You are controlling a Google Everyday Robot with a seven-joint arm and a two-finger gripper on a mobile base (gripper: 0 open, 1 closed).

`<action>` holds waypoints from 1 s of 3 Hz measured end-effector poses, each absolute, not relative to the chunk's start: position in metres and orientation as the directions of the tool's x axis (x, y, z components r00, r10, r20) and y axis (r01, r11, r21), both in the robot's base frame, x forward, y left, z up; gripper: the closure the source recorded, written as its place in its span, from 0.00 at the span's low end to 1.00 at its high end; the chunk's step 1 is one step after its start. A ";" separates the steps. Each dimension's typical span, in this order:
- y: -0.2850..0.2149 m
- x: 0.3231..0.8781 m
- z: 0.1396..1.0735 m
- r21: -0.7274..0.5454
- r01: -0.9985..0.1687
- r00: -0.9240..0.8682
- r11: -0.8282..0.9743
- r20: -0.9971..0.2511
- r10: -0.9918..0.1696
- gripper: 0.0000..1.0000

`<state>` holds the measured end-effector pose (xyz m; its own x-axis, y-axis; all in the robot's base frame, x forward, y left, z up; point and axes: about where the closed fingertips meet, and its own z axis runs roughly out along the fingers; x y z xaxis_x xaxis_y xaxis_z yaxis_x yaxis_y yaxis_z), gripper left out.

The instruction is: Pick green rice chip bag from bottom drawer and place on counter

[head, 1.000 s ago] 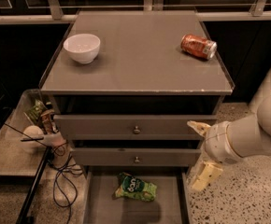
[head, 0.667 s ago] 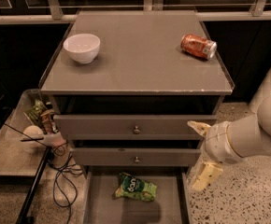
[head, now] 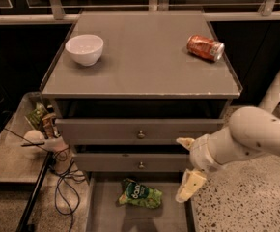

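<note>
The green rice chip bag (head: 140, 194) lies crinkled on the floor of the open bottom drawer (head: 106, 211), near its back. The counter (head: 145, 62) is the broad grey top of the cabinet. My gripper (head: 186, 166) hangs at the right of the drawer fronts, to the right of and a little above the bag, apart from it. Its two cream fingers (head: 189, 185) are spread, one near the upper drawer, one down by the bottom drawer's right wall. It holds nothing.
A white bowl (head: 84, 49) stands at the counter's left and an orange soda can (head: 205, 48) lies on its side at the right. Two knobbed drawers are closed. A low side table (head: 9, 153) with clutter and cables stands at the left.
</note>
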<state>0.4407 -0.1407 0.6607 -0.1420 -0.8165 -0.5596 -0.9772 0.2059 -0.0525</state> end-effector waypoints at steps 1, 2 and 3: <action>-0.128 0.448 0.597 0.027 -0.978 -0.187 0.208 -0.567 -0.803 0.00; -0.119 0.448 0.538 0.040 -0.978 -0.192 0.206 -0.567 -0.801 0.00; -0.114 0.443 0.491 0.002 -0.975 -0.183 0.222 -0.571 -0.800 0.00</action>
